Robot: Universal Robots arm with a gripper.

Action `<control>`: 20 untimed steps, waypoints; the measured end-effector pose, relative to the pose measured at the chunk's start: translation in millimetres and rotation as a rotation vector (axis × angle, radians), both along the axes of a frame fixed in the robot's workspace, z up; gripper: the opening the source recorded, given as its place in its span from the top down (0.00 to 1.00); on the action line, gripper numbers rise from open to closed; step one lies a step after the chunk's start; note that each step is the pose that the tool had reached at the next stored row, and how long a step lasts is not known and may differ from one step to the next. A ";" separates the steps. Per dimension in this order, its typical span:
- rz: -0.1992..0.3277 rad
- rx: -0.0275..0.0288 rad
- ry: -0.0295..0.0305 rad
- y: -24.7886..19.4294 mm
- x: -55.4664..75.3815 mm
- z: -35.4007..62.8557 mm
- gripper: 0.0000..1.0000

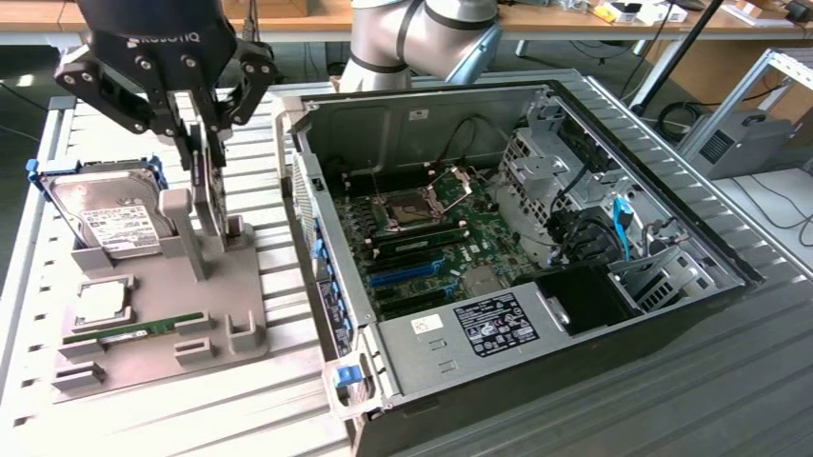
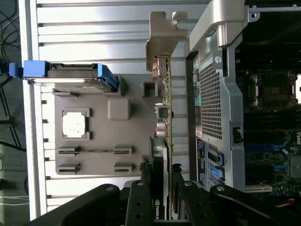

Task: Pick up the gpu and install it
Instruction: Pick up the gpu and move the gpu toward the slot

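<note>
Ribbed metal table (image 1: 178,424) carries a grey tray (image 1: 231,297) at the left of the exterior view. Just beside it, an open PC case (image 1: 381,119) takes up the centre and right.

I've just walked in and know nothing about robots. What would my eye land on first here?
Probably the big open computer case across the middle and the exterior view's right, its motherboard exposed. Next, the black gripper at the exterior view's upper left, closed on the gpu, a thin dark card held upright above a grey tray beside the case.
</note>
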State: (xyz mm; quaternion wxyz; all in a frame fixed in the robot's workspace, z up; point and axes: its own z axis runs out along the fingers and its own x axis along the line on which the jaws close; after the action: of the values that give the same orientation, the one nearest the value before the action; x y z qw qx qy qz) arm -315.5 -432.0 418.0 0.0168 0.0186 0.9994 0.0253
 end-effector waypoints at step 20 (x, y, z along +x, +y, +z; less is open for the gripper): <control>0.000 0.0000 0.0001 0.0 8.7 25.4 0.73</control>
State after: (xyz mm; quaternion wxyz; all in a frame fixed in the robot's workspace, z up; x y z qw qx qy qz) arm -306.8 -432.0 443.4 0.0167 0.0186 0.9994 0.0253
